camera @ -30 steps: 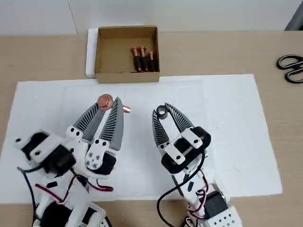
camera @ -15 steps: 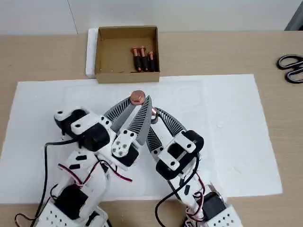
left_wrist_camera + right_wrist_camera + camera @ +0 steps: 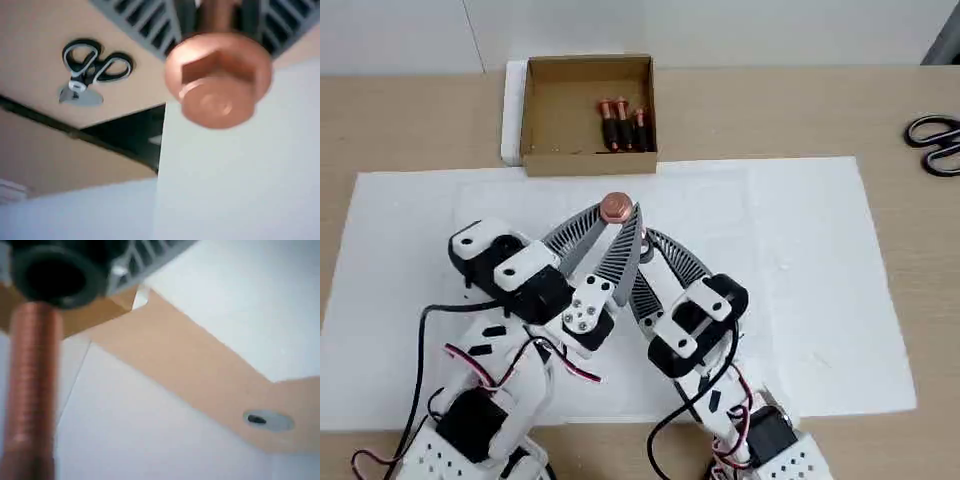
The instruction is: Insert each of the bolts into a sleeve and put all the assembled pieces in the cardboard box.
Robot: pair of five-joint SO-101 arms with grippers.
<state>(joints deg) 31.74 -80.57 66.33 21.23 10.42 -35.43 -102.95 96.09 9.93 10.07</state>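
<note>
So the left pincer [image 3: 618, 216], clamped on the bolt [image 3: 614, 208], has swung in near the cardboard box [image 3: 590, 163] to meet the right pincer [image 3: 647, 246] gripping the sleeve [image 3: 56, 275], thread right at its mouth, so insertion looks imminent.

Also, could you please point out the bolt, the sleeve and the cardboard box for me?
bolt [image 3: 218, 80], left wrist view, on its copper hex head.
sleeve [image 3: 93, 281], right wrist view, on its black rim.
cardboard box [image 3: 588, 163], high view, on its near wall.
</note>
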